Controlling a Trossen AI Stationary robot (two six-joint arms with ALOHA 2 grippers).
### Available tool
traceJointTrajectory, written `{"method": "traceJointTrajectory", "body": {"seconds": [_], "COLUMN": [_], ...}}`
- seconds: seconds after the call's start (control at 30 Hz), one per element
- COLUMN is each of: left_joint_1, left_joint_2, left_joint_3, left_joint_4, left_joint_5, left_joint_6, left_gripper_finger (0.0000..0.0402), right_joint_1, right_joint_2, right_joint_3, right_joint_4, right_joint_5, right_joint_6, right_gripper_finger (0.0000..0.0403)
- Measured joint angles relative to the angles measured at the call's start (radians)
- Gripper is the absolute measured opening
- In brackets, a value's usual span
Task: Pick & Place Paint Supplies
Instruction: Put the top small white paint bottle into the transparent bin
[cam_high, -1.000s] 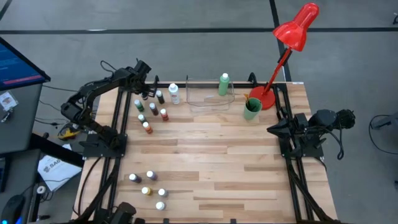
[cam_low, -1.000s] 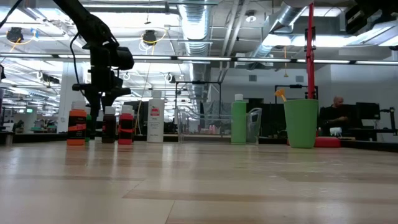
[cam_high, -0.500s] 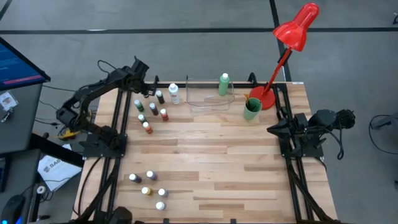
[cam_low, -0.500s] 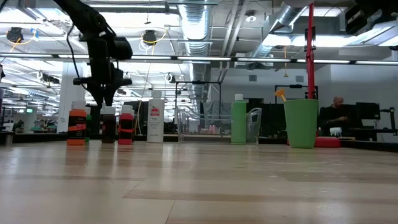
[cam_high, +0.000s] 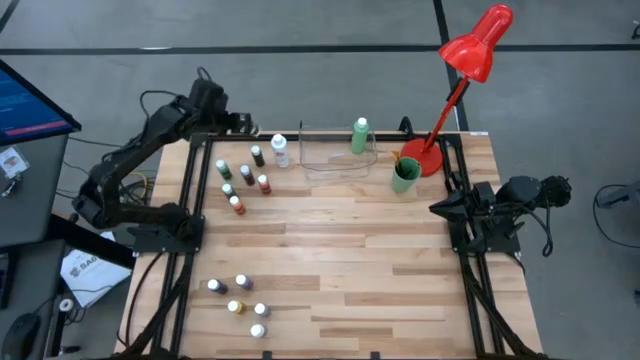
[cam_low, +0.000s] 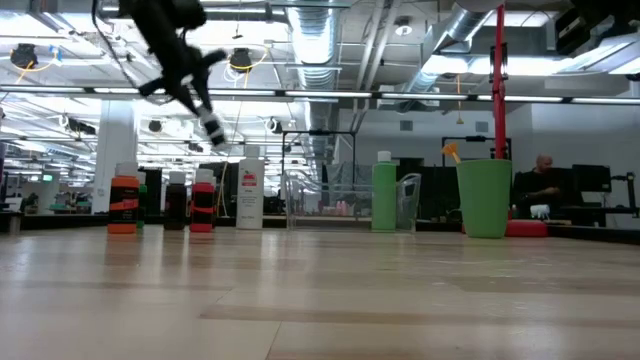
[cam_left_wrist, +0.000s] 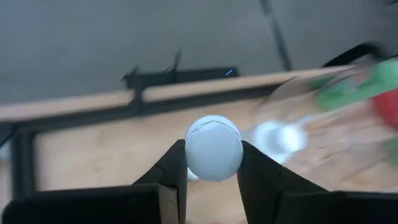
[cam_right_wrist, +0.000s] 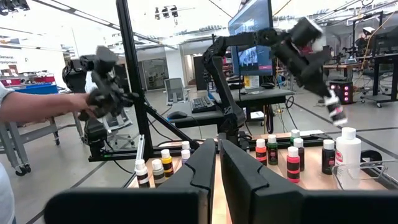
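Standing at the near left of the tabletop (cam_high: 340, 260) is a cluster of tiny white-capped bottles (cam_high: 241, 297); mid-right, the right tool (cam_high: 438, 207) waits with fingers closed and empty. Farther back, more small bottles (cam_high: 240, 180) stand in a group. Above the far-left corner, the left tool (cam_high: 243, 123) grips a small white-capped bottle (cam_left_wrist: 214, 148), held aloft.

The clear tray (cam_high: 338, 158) sits at the table's (cam_high: 350, 260) far edge, a tall bottle (cam_high: 359, 136) at its right end, another (cam_high: 280, 151) just left. The cup (cam_high: 404, 175) stands right of the tray. Small bottles (cam_high: 240, 180) cluster far left; more (cam_high: 240, 300) lie near left.
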Motion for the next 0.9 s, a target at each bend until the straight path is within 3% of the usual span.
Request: {"method": "traceJointTrajectory", "body": {"seconds": [0.33, 0.7, 0.9], "left_joint_1": [-0.127, -0.239, -0.288], "left_joint_2": [0.087, 0.385, 0.515], "left_joint_3": [0.227, 0.457, 0.508], "left_joint_4": [0.098, 0.116, 0.114], "left_joint_5": [0.004, 0.005, 0.005], "left_joint_6": [-0.024, 0.027, 0.062], "left_gripper_finger": [0.0085, 0.0086, 0.0087], "right_joint_1": [0.000, 0.000, 0.000], "right_joint_2": [0.000, 0.000, 0.000], "right_joint_3": [0.000, 0.000, 0.000], "right_joint_4": [0.000, 0.000, 0.000], "right_joint_5": [0.000, 0.000, 0.000], "right_joint_6": [0.000, 0.000, 0.000], "right_gripper_finger": [0.0021, 0.0021, 0.0021]}}
